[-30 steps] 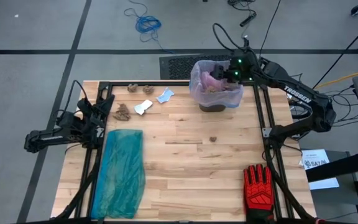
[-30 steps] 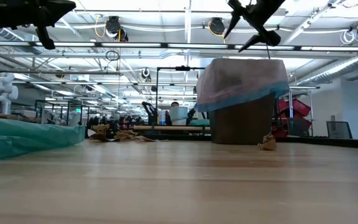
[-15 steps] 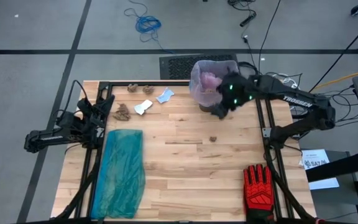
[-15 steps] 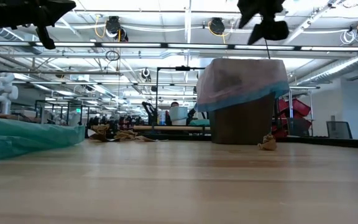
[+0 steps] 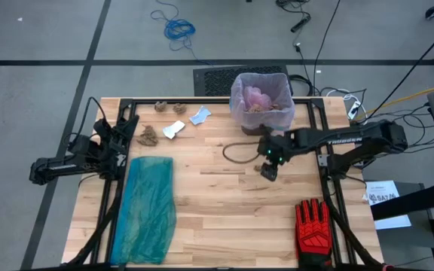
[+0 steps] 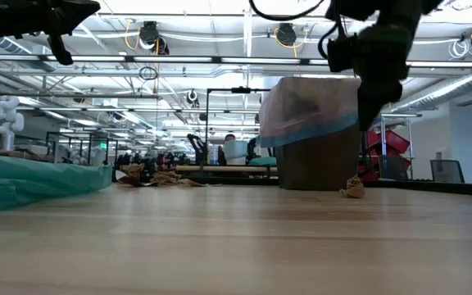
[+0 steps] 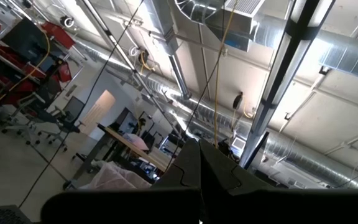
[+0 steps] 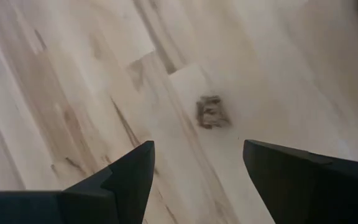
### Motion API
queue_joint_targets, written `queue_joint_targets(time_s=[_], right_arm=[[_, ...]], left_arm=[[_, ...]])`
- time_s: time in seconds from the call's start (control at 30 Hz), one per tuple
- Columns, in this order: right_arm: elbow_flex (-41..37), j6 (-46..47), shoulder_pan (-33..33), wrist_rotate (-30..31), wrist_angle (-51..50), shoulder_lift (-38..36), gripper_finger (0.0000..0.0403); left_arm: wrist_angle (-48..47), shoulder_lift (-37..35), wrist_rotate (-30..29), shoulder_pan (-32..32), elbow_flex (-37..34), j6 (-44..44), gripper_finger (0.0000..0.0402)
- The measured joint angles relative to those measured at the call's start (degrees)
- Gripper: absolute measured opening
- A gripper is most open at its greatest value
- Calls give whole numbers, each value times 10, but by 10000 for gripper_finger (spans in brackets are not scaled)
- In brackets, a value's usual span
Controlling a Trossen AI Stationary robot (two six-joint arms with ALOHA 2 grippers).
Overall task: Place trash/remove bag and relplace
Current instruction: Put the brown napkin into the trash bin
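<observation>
Trash lies scattered on the wooden table (image 5: 217, 203). One small brown wad (image 5: 260, 168) sits right of centre, at about the six o'clock side of the bin (image 5: 262, 105). The right gripper (image 5: 268, 172) hangs just over that wad with its fingers spread apart and nothing between them; the right wrist view shows the wad (image 8: 213, 112) on bare wood ahead of the two dark fingers (image 8: 126, 174), untouched. More brown wads (image 5: 149, 135) and white and pale-blue scraps (image 5: 200, 115) lie toward the table's eleven o'clock corner.

Lining the bin at the table's one o'clock edge is the bag (image 5: 241, 94), pinkish-lavender, its rim folded over the bin's top, with crumpled pieces already inside. In the low view its blue drawstring band (image 6: 310, 129) wraps the bin's outside.

The left gripper (image 5: 123, 141) waits clenched shut at the table's nine o'clock edge. A teal-green bag (image 5: 148, 207) lies flat near seven o'clock, and a red-and-black glove (image 5: 312, 226) near five o'clock.
</observation>
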Motion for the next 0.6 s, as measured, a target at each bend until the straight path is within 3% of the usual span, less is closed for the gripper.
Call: queue_joint_targets(time_s=[0.33, 0.6], right_arm=[[-106, -1, 5, 62, 137, 0, 238], [-139, -29, 4, 60, 205, 21, 238]], left_arm=[[0, 0, -4, 0, 0, 0, 0], [-2, 0, -6, 0, 0, 0, 0]])
